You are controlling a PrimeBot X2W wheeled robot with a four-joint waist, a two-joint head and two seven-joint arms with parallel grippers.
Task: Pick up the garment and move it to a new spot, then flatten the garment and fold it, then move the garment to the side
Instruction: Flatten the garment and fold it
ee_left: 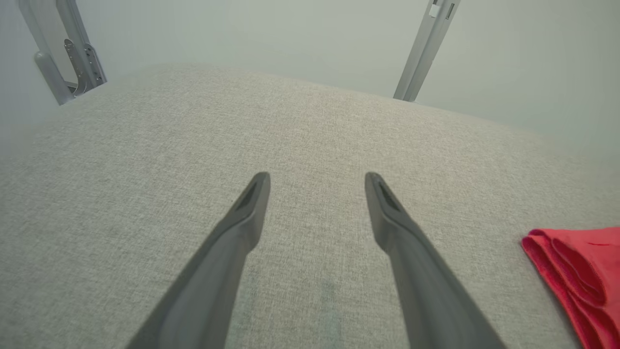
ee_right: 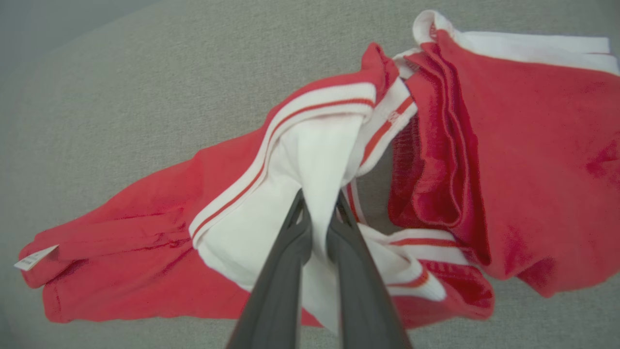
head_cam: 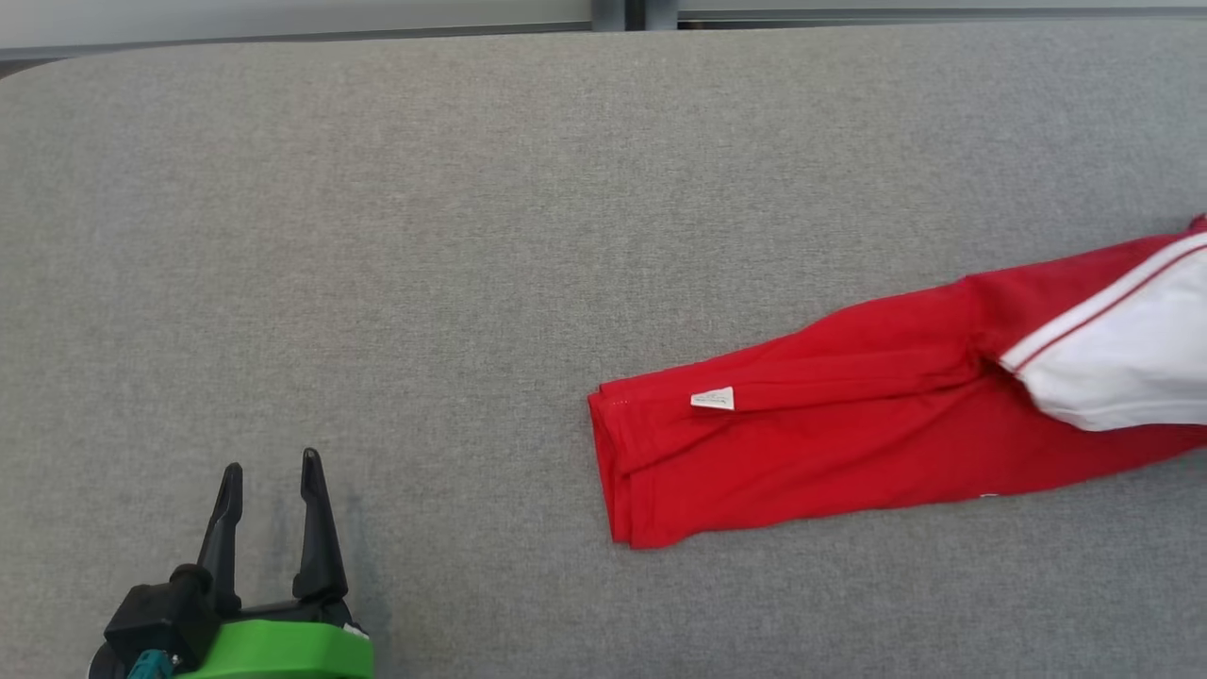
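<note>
We find the soft red knit garment with white panels and striped trim [head_cam: 849, 424] lying bunched on the right side of the grey fabric-covered desk [head_cam: 377, 236]. It runs off the head view's right edge, and one narrow red end with a small white label [head_cam: 713, 399] reaches toward the middle.

Our right jaws are pressed nearly together, their dark fingers [ee_right: 283, 271] pinching a raised fold of the white panel [ee_right: 315, 160]. Our left jaws are spread wide and hold nothing; they sit low over bare desk at our left, well apart from the red end.

Step in hand, as we judge it: the pick-up. The pinch looks thin, perhaps a single layer of cloth, so we would lift slowly and straight up and watch the fold for slipping. We would raise until the trailing red end clears the desk before carrying. If it drags, the left jaws could take the labelled end
</note>
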